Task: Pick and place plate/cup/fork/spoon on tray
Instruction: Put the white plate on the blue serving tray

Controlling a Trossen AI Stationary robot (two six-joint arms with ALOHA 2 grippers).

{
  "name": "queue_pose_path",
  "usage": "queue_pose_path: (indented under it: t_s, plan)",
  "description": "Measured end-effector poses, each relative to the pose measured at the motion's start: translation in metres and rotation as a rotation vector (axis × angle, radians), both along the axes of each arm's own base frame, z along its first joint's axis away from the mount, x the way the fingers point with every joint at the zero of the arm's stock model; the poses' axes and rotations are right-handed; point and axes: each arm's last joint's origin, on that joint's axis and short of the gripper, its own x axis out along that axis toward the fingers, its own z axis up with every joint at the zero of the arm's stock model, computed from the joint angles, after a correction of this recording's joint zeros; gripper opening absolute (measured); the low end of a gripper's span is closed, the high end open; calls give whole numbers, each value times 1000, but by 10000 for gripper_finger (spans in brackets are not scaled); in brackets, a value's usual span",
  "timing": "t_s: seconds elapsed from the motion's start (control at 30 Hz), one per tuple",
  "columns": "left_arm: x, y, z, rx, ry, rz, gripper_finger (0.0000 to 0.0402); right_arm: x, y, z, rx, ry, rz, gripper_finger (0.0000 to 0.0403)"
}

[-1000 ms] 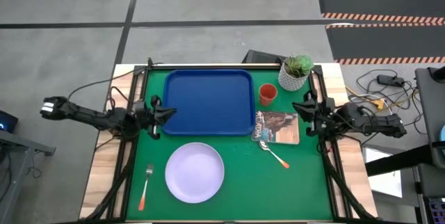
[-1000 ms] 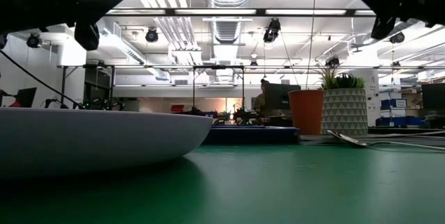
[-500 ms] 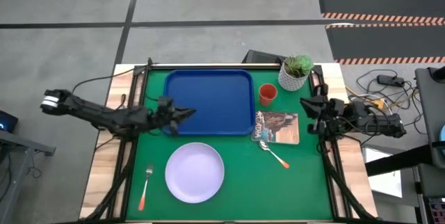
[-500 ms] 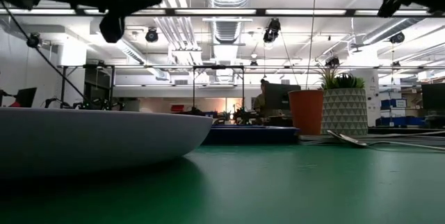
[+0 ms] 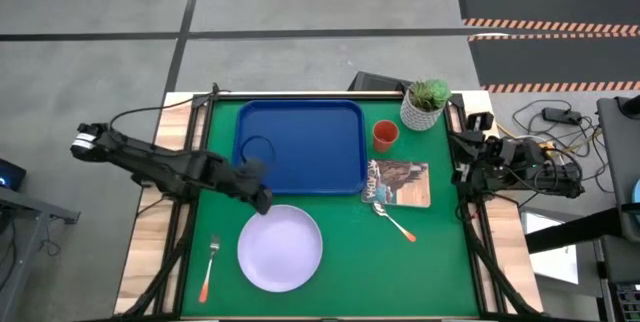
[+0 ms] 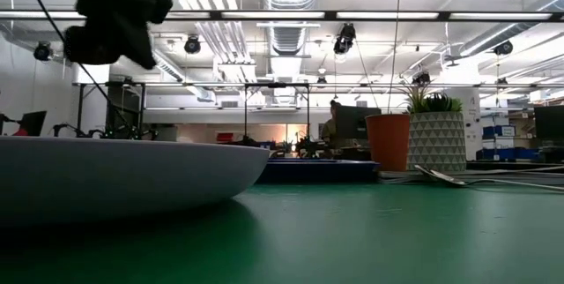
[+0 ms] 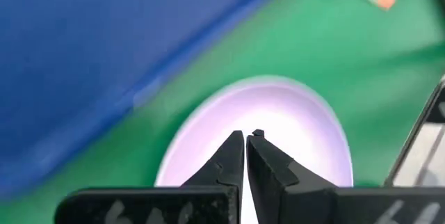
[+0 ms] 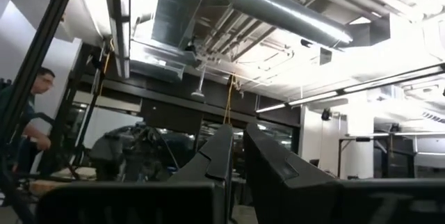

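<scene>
The left gripper [image 5: 258, 198] has swung off the tray [image 5: 300, 112] in the last second and now hangs over the far-left rim of the plate [image 5: 281, 249], its fingers pressed together and empty. That suggests the plate goes first. The plate lies on the table [image 5: 440, 262] by the near edge. The right gripper [image 5: 463, 158], clenched, has drawn back to the right edge.

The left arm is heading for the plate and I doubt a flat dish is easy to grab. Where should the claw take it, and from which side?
Probably at the rim. The plate lies flat on the green mat, so only its slightly raised edge gives a hold. The left claw, fingers shut, hangs above the rim nearest the tray. It would need to open, then come down steeply with one finger inside that rim and one outside.
</scene>
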Motion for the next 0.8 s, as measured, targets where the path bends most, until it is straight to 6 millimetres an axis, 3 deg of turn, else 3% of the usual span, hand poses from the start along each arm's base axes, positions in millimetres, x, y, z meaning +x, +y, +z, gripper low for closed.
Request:
queue_pose_path:
  t_s: [0.27, 0.5, 0.8]
  plan:
    - [9, -20, -25, -140, 176, -48, 0, 4, 1, -1, -21, 26, 10, 27]
    - [15, -23, -39, -167, 257, -38, 0, 10, 7, 1, -172, 25, 184, 27]
    - [1, -19, -41, -143, 387, -32, 0, 29, 8, -6, -165, 132, 238, 27]
